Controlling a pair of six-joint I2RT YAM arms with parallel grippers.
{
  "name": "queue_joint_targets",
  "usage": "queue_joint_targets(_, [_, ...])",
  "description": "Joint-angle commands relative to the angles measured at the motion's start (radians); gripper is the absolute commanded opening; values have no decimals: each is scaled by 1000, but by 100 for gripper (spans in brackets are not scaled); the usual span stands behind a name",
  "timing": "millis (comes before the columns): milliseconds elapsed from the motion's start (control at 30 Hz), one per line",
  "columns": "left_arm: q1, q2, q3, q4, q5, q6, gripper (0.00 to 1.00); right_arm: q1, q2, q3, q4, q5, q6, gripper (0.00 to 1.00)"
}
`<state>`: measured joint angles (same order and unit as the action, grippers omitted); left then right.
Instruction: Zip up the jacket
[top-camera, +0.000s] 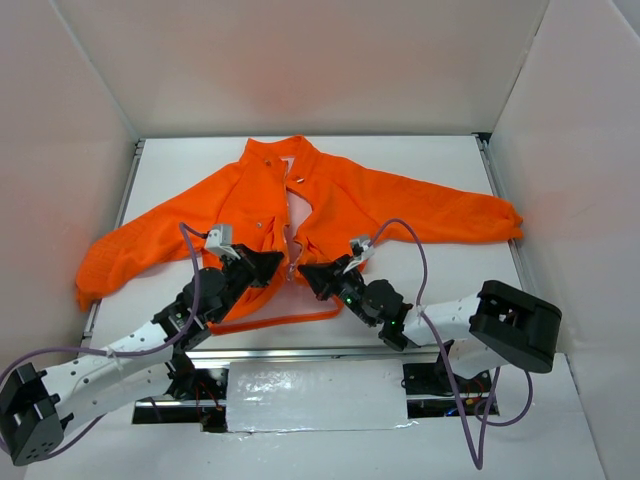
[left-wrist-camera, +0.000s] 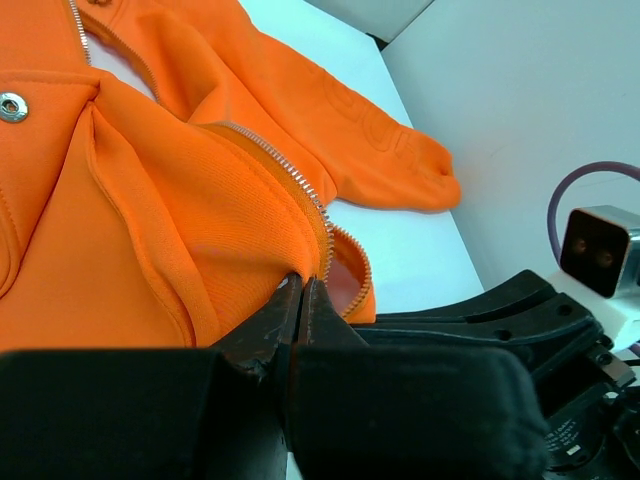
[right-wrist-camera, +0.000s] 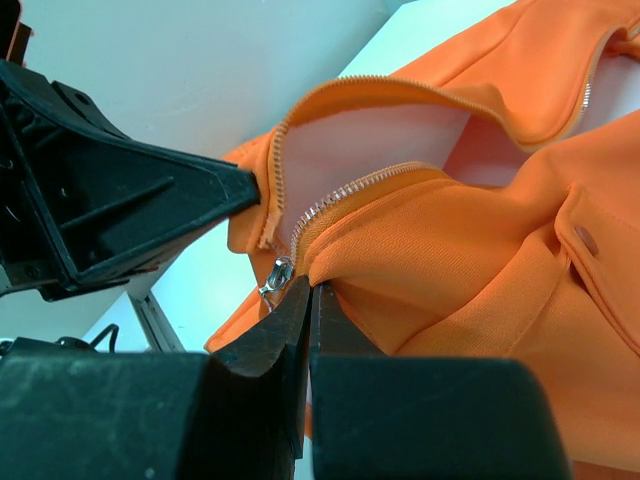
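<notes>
Both clenched: left pincer (left-wrist-camera: 300, 295) grips jacket (left-wrist-camera: 150, 230) hem by the zipper (left-wrist-camera: 285, 170), open beyond; right pincer (right-wrist-camera: 306, 295) apparently pinches fabric, slider (right-wrist-camera: 277, 272) just left of its tips.

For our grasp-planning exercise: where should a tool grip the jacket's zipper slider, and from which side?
Pinch the slider by its metal pull, coming from the hem side: it sits at the lower end of the zipper, whose open teeth run away toward the collar.
</notes>
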<state>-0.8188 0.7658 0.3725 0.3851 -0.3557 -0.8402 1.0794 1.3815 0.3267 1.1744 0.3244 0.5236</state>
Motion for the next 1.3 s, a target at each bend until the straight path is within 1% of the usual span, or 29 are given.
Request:
queue_joint_targets(0, [0, -29, 3, 100, -3, 13, 0, 11, 4, 37, 25, -5, 7, 0])
queue_joint_targets(433, [0, -26, -3, 106, -8, 23, 0, 16, 16, 52, 44, -27, 24, 0])
queue_joint_targets(833, [0, -30, -4, 103, -8, 24, 0, 16, 21, 29, 116, -57, 24, 0])
queue_joint_targets(1267, [0, -45, -20, 107, -3, 26, 0, 16, 19, 23, 120, -36, 23, 0])
